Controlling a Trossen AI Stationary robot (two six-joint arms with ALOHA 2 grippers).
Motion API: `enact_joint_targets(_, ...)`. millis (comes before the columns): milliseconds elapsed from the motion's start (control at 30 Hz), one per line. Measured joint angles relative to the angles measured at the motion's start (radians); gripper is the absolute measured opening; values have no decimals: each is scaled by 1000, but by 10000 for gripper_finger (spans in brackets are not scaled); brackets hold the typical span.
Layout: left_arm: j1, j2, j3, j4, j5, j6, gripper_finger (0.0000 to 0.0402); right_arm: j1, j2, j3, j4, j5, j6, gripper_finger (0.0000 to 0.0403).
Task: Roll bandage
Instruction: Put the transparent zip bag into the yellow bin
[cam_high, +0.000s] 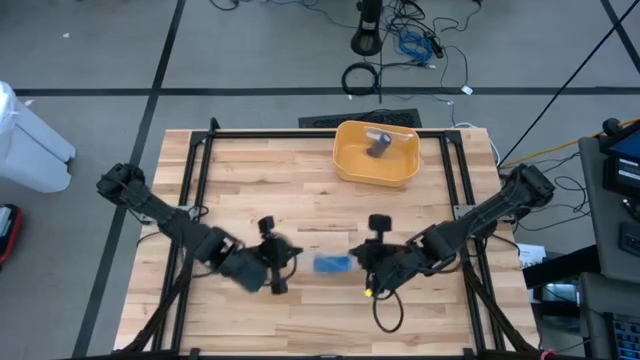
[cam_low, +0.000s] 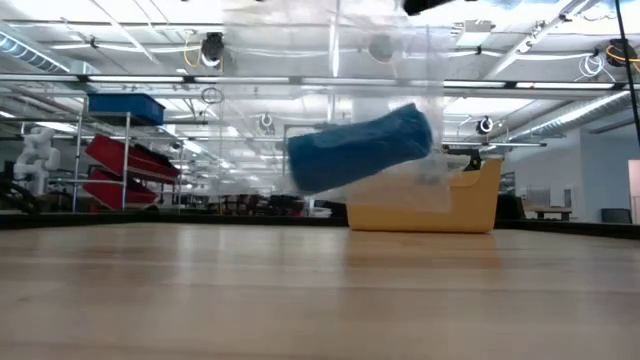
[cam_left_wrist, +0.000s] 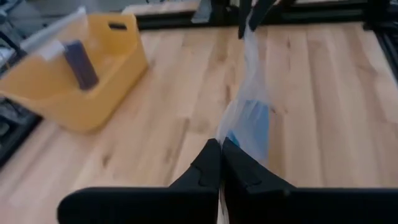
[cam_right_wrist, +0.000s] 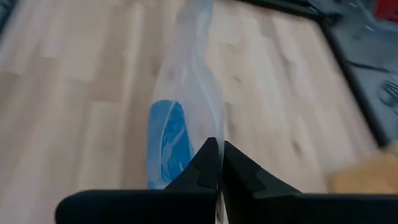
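Both claws pinched shut on clear bag (cam_left_wrist: 249, 93) ends, left claw (cam_left_wrist: 221, 152), right claw (cam_right_wrist: 216, 152), stretching it so blue bandage roll (cam_low: 360, 148) hangs above tabletop (cam_high: 300, 190).

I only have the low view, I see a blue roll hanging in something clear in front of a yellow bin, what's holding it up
Observer: Both pincers. The left pincer and the right pincer are each shut on an end of the clear plastic bag.
Operator: Is the blue roll loose in there?
Observer: The blue bandage roll sits inside the bag, which is stretched between the two arms.
Operator: Anything in that bin?
Observer: Yes, the yellow bin at the table's far edge holds a dark roll in its own clear wrap.
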Motion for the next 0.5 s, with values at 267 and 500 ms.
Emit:
enact_joint_targets(267, 268, 0, 0, 253, 228, 276, 0, -46, -170, 0, -251, 56, 67, 0)
enact_joint_targets(500, 515, 2, 0, 420, 456, 391, 0, -174, -308, 0, -437, 103, 82, 0)
